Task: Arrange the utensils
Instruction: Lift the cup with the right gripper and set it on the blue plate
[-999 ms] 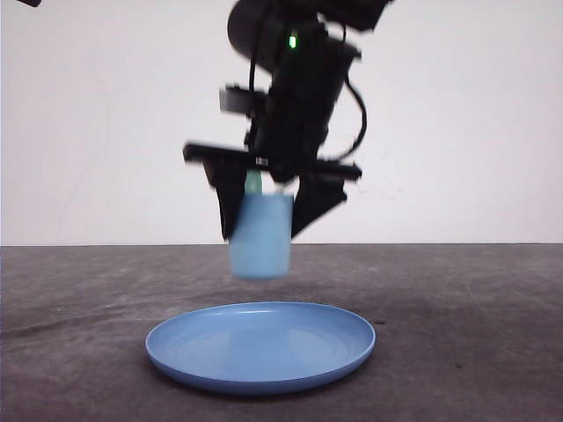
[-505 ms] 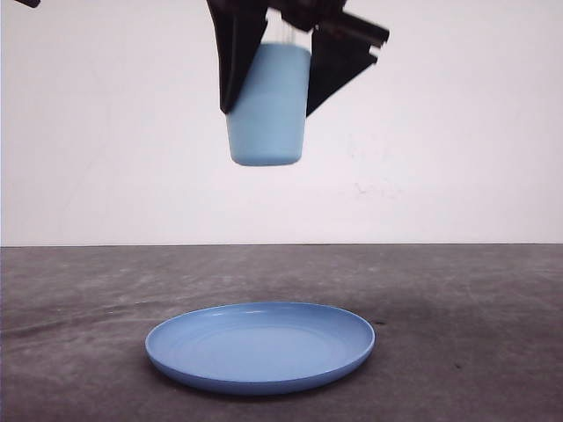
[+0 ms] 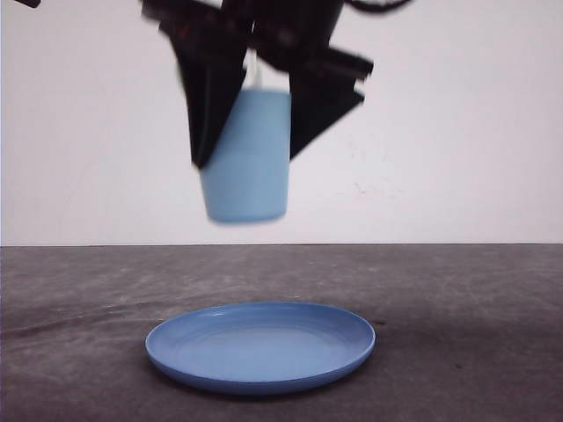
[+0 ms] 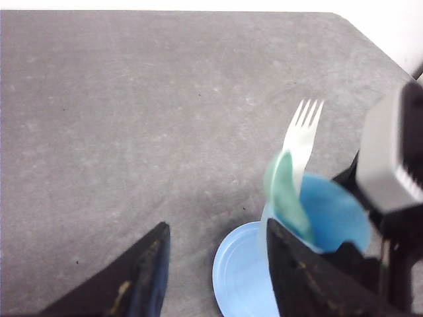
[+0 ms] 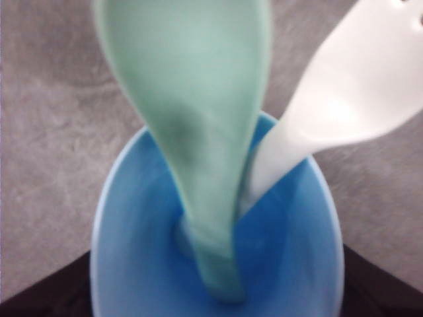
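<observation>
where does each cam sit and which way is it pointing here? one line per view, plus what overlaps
Front view: low over the table, facing forward; right gripper holds the cup above the plate.
Left wrist view: on the left arm, looking down; left gripper open, cup beside it with fork and spoon inside.
Right wrist view: on the right arm, looking straight into the cup; spoon, fork.
Shared: the cup appears in all three; plate in front and left wrist.

no readable text, no labels, no brand marks, no numbers, no signs on any surface in these views
</observation>
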`<state>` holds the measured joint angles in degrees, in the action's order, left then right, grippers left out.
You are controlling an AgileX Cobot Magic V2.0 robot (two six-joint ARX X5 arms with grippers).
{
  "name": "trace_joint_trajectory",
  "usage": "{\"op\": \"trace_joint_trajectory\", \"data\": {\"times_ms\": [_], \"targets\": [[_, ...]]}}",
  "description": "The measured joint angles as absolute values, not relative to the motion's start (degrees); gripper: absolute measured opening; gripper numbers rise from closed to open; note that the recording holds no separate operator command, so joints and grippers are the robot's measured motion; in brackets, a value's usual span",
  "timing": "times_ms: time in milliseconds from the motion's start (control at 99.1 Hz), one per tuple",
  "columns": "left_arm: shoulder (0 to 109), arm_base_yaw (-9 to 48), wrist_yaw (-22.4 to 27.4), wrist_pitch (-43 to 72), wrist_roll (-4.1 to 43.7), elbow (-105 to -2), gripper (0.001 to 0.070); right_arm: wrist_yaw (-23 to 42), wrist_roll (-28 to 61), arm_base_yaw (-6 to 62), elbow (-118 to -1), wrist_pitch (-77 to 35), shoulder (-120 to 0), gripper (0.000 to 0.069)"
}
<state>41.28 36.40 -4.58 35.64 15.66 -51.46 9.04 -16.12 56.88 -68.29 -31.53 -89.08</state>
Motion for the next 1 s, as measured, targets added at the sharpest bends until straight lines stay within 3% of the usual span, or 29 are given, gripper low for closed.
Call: {"op": "trace_joint_trajectory", "data": {"times_ms": [424, 848, 999], "targets": [[41.28, 36.4, -4.58, 36.91, 15.66, -51.46, 0.0274, 11.79, -21.17, 59.42, -51.27, -15.42, -89.08, 0.0414], [41.28, 36.4, -4.6, 36.97, 15.66, -51.46, 0.0274, 13.1, -22.09, 59.61, -50.52, -12.6, -89.23, 0.0414], [41.28, 36.4, -4.58, 36.99, 15.66, -51.46, 0.0274, 12.95, -22.57, 59.64, -50.52, -12.78, -89.3, 0.0532]]}}
